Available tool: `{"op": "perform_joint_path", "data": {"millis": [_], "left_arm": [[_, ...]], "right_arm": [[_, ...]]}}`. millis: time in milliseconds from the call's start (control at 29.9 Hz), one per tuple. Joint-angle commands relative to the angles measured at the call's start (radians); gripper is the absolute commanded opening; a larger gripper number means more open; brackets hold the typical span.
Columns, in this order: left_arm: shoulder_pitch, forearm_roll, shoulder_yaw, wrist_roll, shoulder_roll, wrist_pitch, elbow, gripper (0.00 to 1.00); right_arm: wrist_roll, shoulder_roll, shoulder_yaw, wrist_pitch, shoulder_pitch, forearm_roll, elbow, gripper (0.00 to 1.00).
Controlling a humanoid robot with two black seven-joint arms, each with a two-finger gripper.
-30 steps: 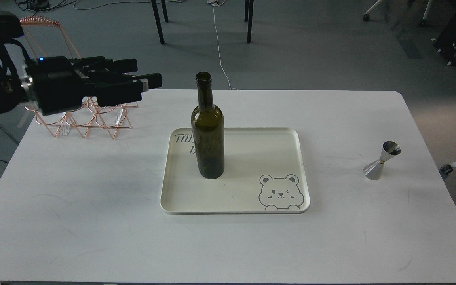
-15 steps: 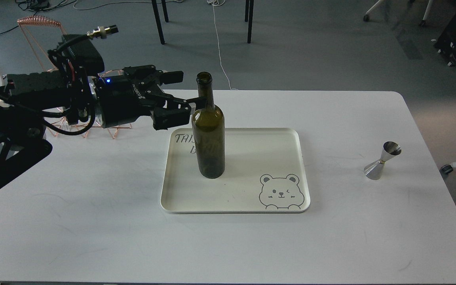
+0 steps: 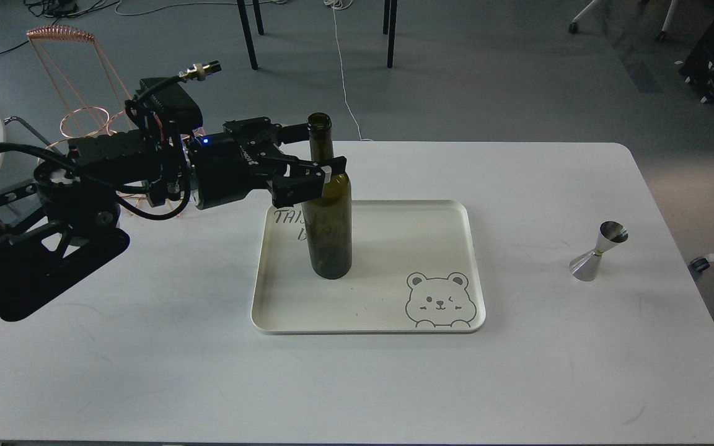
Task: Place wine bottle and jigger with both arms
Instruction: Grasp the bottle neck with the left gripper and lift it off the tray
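Observation:
The wine bottle (image 3: pixel 330 229), dark olive-green with no label, stands upright on the left half of the cream tray (image 3: pixel 369 329). My left gripper (image 3: pixel 316 150) reaches in from the left at the height of the bottle's neck and shoulder. It is open, with one finger in front of the shoulder and the other behind the neck. I cannot tell whether the fingers touch the glass. The steel jigger (image 3: pixel 598 251) stands on the table far to the right, tilted, wide cone down. My right arm is partly in view at the top right edge.
A copper wire rack (image 3: pixel 78 118) stands at the table's back left, partly behind my left arm. The tray has a bear drawing (image 3: pixel 439 301) at its front right corner. Chair legs and cables lie on the floor beyond the table.
My left arm has moved right and forward, from beside the wire rack to the bottle. Its open fingers now straddle the bottle's neck. Bottle and jigger have not moved.

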Motion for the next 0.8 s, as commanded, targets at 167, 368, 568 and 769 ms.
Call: {"op": "perform_joint_path", "data": {"millis": [167,368,568,769], "left_arm": [[-0.002,0.005,0.002,-0.003,0.003,0.008,0.002,0.29],[-0.003,0.004,0.001,0.005,0.009,0.085,0.0,0.23],[-0.012,-0.013,-0.033,0.004,0.058,0.11,-0.013,0.16],[-0.031,-0.1,-0.076,-0.012,0.222,0.111,-0.013,0.17]], "right_arm": [[0.0,0.0,0.0,-0.005,-0.004,0.0,0.0,0.97],[0.0,0.0,0.0,-0.008,-0.004,-0.002,0.0,0.97],[0.0,0.0,0.0,-0.008,-0.002,0.0,0.0,0.97],[0.0,0.0,-0.001,-0.006,0.001,-0.002,0.0,0.97]]}}
